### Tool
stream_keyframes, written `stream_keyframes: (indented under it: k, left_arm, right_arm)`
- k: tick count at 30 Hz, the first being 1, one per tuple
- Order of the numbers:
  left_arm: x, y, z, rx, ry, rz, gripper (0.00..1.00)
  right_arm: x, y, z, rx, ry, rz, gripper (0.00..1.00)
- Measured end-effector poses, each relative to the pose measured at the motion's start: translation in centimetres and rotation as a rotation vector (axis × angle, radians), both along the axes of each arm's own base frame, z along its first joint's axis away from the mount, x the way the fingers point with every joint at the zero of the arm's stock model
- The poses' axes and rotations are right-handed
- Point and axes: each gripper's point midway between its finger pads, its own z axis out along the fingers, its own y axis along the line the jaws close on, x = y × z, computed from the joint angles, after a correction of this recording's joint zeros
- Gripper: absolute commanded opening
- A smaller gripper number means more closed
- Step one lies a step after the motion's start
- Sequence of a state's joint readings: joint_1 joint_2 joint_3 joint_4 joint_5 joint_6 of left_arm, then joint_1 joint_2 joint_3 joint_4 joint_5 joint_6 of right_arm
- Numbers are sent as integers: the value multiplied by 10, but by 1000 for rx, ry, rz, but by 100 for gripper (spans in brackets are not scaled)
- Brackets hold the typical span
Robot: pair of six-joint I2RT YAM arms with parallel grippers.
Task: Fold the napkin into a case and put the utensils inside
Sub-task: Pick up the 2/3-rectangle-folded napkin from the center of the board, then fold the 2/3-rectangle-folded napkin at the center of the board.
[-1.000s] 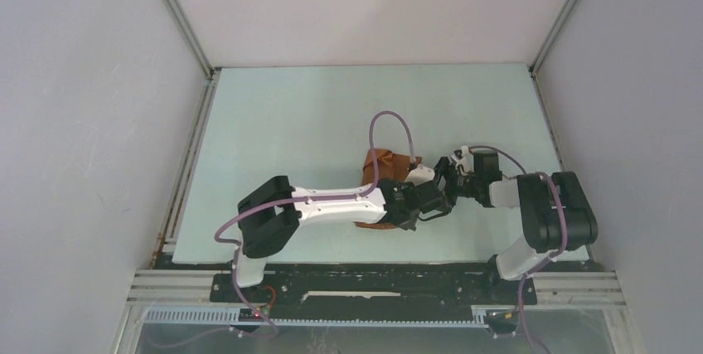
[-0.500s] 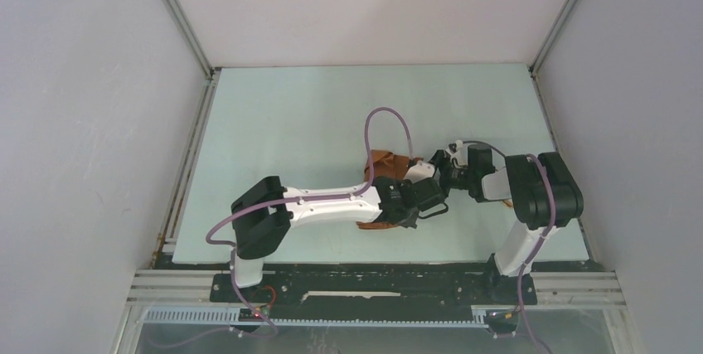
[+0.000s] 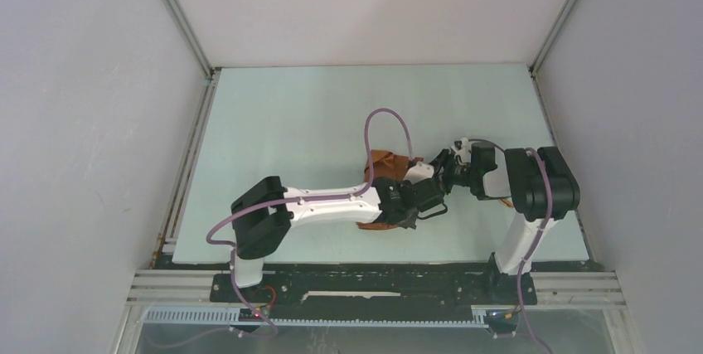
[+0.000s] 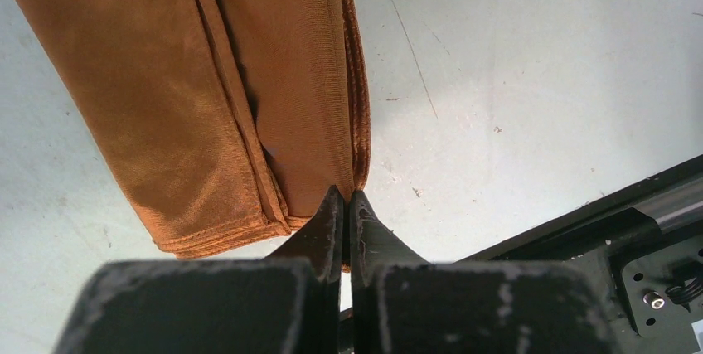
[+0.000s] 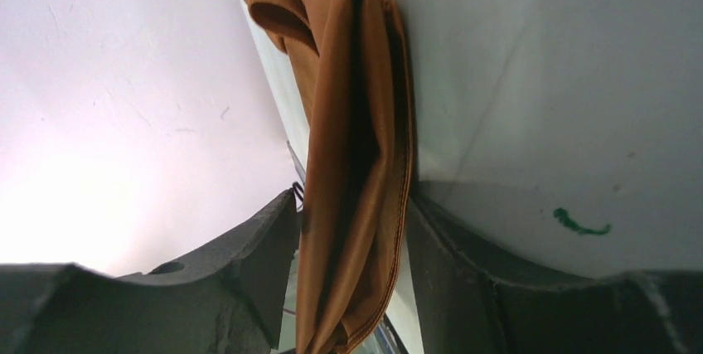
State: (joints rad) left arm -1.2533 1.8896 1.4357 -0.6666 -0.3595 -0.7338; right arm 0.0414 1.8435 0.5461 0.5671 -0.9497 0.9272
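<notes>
Napkin (image 4: 207, 80), rust-orange folded cloth: your closed left hand (image 4: 346, 205) seemingly holds its edge off the desk (image 4: 514, 80); your right hand (image 5: 352, 205) straddles it, grip unclear.

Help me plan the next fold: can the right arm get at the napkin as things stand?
Probably yes. A raised fold of the napkin sits between the spread fingers of the right gripper, with nothing in between. The left gripper, shut at a corner of the cloth, seems clear of that spot.

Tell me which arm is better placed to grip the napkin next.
Right, likely: the right end effector straddles the napkin; the left end effector is shut, tips already pinching its edge.
</notes>
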Motion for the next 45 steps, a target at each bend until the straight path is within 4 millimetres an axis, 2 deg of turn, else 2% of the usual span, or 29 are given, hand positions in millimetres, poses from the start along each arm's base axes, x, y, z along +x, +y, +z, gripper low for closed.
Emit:
stream_keyframes:
  k: [7, 14, 15, 22, 30, 42, 45]
  left_arm:
    - [0, -2, 0, -9, 3, -2, 0]
    - [-5, 1, -8, -17, 19, -11, 0]
    - [-5, 0, -10, -22, 20, -13, 0]
    - [-5, -1, -15, -96, 43, -14, 0]
    - [-2, 13, -12, -288, 67, 25, 0]
    - [-4, 34, -13, -530, 93, 36, 0]
    - [-4, 41, -16, -574, 99, 40, 0]
  right_arm:
    - [6, -2, -7, -7, -2, -14, 36]
    - [9, -4, -11, -29, 0, -29, 2]
    - [9, -4, -12, -37, 6, -29, 0]
    - [17, 1, 2, -166, -14, 6, 0]
    - [19, 9, 18, -384, -33, 59, 0]
    - [18, 42, 39, -703, -50, 144, 0]
    - [21, 53, 38, -761, -41, 168, 0]
